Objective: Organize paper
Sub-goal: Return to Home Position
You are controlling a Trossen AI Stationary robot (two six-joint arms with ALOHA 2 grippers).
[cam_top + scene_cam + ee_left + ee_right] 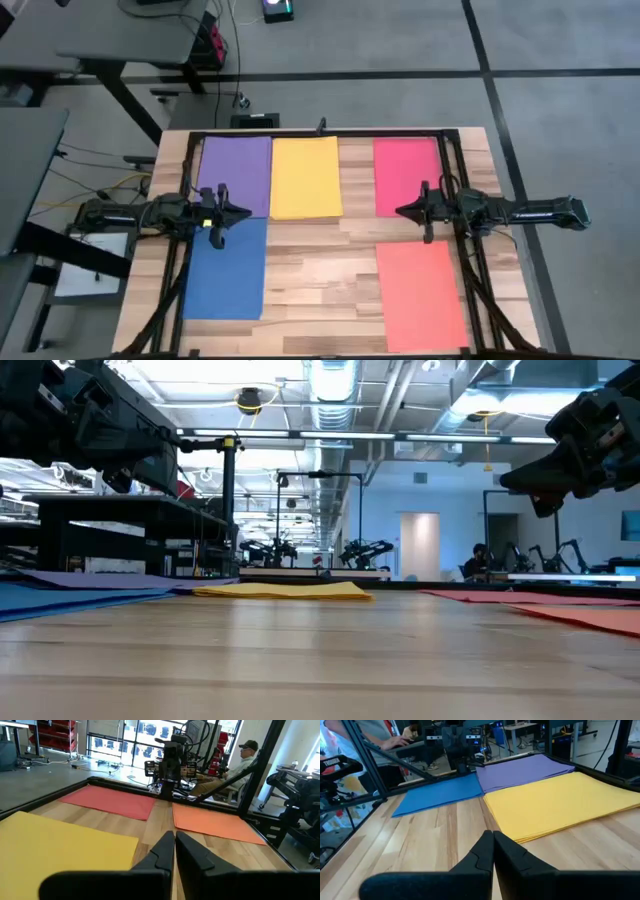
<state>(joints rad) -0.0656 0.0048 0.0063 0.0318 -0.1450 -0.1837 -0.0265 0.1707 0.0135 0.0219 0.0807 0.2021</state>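
- Clenched, empty left tool (240,212) hovers; purple paper (237,170) at 12 o'clock, blue paper (226,275) at 6.
- Clenched, empty right tool (403,211): red paper (405,168) at 12 o'clock, orange paper (420,292) at 6.

Wooden table (320,270), seated person (243,764)

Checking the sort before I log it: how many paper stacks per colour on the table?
purple stack: 1
yellow stack: 1
red-pink stack: 1
blue stack: 1
orange stack: 1
Total: 5 stacks
Left gripper and right gripper hold nothing.
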